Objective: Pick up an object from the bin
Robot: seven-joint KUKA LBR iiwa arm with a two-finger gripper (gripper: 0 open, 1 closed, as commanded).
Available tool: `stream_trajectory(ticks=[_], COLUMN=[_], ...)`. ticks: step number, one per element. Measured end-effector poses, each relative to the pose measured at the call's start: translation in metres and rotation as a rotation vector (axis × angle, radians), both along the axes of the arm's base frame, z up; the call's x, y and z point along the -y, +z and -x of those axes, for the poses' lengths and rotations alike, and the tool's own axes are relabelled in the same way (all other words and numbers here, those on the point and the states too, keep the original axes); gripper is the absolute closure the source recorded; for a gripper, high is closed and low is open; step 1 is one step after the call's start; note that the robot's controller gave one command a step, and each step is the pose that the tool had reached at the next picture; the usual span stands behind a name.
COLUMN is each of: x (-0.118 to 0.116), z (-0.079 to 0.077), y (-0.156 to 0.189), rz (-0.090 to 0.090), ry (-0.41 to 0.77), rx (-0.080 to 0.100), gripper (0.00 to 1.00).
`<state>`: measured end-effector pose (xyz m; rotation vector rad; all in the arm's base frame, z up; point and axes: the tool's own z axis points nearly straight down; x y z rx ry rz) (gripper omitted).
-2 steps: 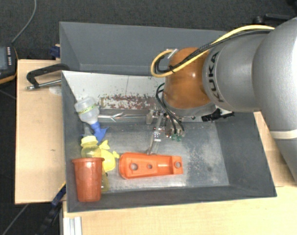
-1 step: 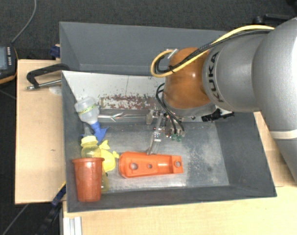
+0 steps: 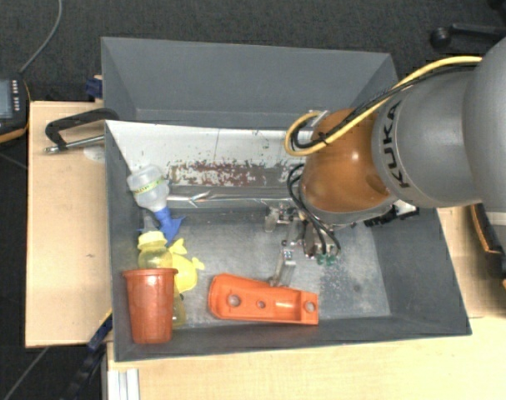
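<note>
Grey metal bin [image 3: 365, 269] on screen, and the pincer [image 3: 283, 267] hangs just at the upper edge of the flat orange plastic piece [image 3: 263, 300], which lies by the bin's near wall. Pincer apart or together? Cannot tell. Left of the orange piece lies a reddish-brown cup [image 3: 151, 305]; further up-left, a heap of yellow, blue and clear bits [image 3: 165, 252]

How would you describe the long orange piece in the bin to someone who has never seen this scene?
Look at the grey metal bin, along the wall at the view's lower edge. In the middle of that side lies a long orange piece with round holes. The reddish-brown cup at its left in the view lies on its side; this piece alone lies flat and is bright orange.
</note>
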<state>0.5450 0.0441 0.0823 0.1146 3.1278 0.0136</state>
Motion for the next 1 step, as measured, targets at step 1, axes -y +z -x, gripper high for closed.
stream_trajectory(ticks=[1], x=[0.0220], z=[0.0180], y=[-0.0063], rz=[0.002], ry=[0.011], rx=[-0.002], gripper=[0.00])
